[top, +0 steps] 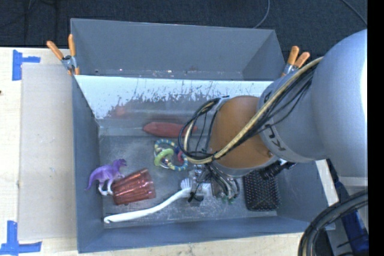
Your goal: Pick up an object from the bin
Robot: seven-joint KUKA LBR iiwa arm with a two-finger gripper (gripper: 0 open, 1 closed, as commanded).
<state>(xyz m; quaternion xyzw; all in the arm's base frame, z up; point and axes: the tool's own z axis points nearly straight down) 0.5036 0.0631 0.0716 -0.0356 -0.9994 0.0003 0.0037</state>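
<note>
Found a grey metal bin [174, 57], largest of all, with sloped walls likely funnelling loose things onto the floor. Saw the arm [342, 99] reaching in from the right, with an orange cover [237, 129] and looped cables [282, 92] on the wrist, bent low to bring the gripper [201, 189] down near the front centre. Could not tell the claw's state, apart or together, among the metal parts and wires.

Judged the likeliest target a long white brush-like handle [144, 210], curving from the front left corner up to a head right under the gripper; confirmed no grasp. Noted a black mesh block [261, 192] just right of the gripper, flat on the floor. Noted a red ribbed piece [133, 187] left of centre, just above the handle, and a dull red stick [163, 128] near the foot of the back wall. Spotted a purple dinosaur [107, 173] touching the ribbed piece, then a many-coloured ring toy [167, 154] just behind the gripper.

Read no brand, label or writing on anything in the bin.
</note>
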